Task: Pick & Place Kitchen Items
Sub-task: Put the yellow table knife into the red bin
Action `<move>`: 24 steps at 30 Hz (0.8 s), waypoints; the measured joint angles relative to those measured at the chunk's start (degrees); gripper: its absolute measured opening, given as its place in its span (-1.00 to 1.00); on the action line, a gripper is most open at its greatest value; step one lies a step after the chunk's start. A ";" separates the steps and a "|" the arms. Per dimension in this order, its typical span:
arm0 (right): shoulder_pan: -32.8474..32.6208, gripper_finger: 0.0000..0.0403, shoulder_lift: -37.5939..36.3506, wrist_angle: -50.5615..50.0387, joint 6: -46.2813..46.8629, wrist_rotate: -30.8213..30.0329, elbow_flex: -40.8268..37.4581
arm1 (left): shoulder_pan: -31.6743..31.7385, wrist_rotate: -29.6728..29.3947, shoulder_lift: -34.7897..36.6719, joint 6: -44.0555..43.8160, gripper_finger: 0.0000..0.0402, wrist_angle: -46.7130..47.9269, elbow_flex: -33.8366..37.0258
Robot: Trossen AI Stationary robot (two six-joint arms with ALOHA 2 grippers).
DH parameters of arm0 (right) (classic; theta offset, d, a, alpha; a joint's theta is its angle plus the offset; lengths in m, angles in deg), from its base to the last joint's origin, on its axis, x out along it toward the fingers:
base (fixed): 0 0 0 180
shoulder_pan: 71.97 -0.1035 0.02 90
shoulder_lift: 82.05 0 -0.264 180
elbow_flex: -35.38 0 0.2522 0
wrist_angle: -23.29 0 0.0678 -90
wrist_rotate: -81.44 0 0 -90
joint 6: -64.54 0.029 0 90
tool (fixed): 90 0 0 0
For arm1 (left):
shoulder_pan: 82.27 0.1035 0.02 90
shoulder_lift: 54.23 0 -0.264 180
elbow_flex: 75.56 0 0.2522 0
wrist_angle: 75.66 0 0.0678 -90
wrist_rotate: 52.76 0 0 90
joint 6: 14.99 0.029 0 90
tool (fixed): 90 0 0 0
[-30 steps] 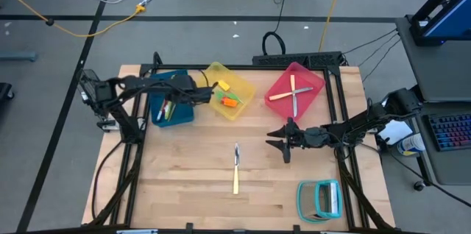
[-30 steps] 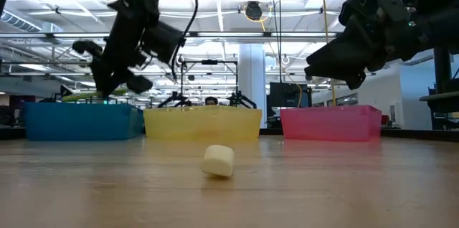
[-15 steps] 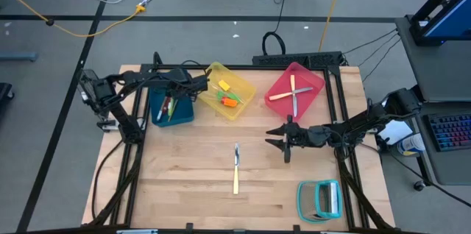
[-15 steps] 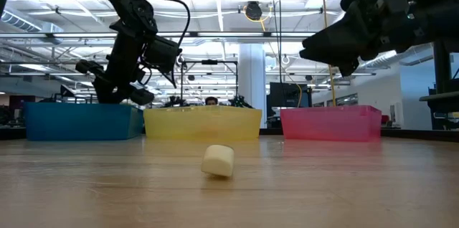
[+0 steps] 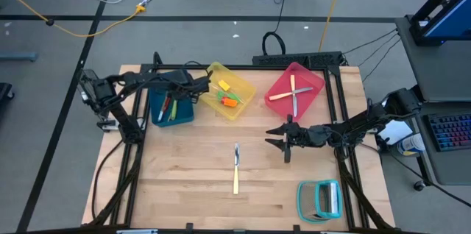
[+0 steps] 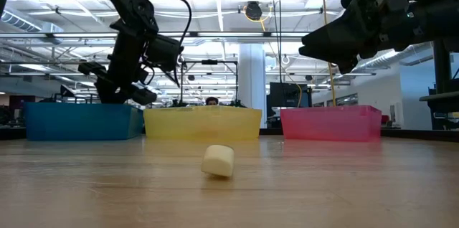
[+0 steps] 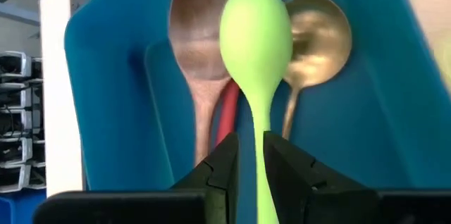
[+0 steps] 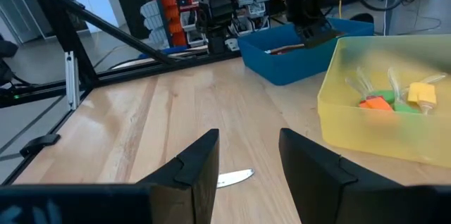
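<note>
Pale wooden tabletop (image 5: 184, 182) has bins sorted by type: left gripper (image 7: 251, 155), jaws slightly apart round lime-green plastic spoon (image 7: 256, 48), sets it w/ other spoons in blue plastic bin (image 5: 182, 115); right gripper (image 5: 278, 140) open nr cream-handled knife (image 5: 236, 169), prob. next.

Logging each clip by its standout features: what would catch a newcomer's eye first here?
Three bright bins line the table's far edge: blue bin, yellow bin and pink bin. The left claw hangs over the blue one, its fingers either side of a lime-green spoon lying on a wooden spoon and a brass spoon. One cream-handled knife lies alone mid-table, with the right claw open nearby.
</note>
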 joint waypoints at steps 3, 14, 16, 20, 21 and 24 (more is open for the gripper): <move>0.09 -0.30 0.00 0.00 -0.04 0.00 0.01 | -0.98 3.28 0.00 4.77 -0.65 -0.20 -0.04; 2.23 -0.30 0.00 -0.79 -0.02 0.02 0.00 | -11.56 -2.48 3.44 0.00 -0.64 3.50 -8.30; 2.62 -0.30 0.00 -1.01 -0.02 0.02 0.01 | -14.82 -3.44 4.88 -1.70 -0.64 2.93 -10.60; 3.34 -0.30 0.00 -1.29 -0.02 0.02 0.00 | -21.76 -6.30 6.65 -3.52 -0.64 0.40 -13.57; 3.49 -0.30 0.00 -1.36 -0.02 0.02 0.01 | -23.50 -6.92 6.94 -3.53 -0.64 -1.08 -14.02; 4.03 -0.30 0.00 -1.31 -0.02 0.02 -0.01 | -28.19 -8.10 7.34 -2.95 -0.64 -5.57 -15.23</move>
